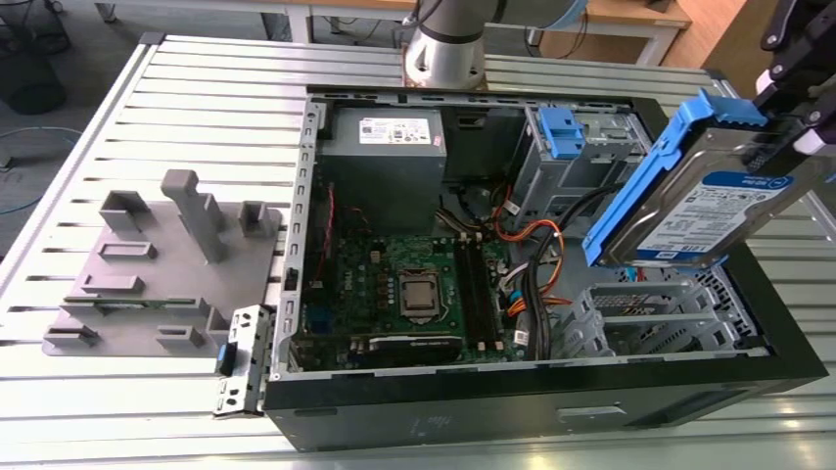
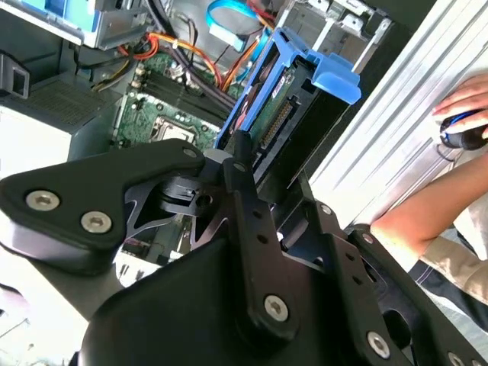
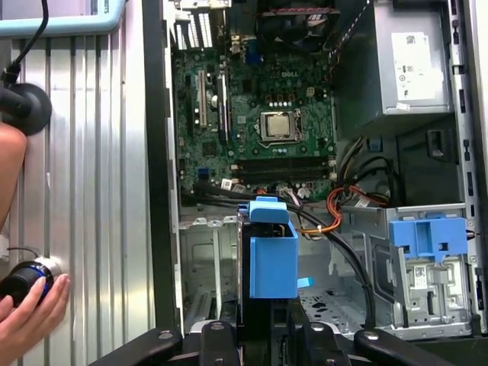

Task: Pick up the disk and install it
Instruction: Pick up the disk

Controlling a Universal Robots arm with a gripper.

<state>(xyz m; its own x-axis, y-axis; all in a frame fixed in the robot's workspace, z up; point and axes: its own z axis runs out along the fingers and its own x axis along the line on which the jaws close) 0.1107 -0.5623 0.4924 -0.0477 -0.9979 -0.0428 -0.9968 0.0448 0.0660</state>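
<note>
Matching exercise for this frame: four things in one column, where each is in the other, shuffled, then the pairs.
1 disk
2 motherboard
3 grey fixture
4 hand

A on the table, at the exterior view's left of the case
B held tilted above the case
C on a small round device
D flat inside the case

Pairs: 1-B, 2-D, 3-A, 4-C
</note>
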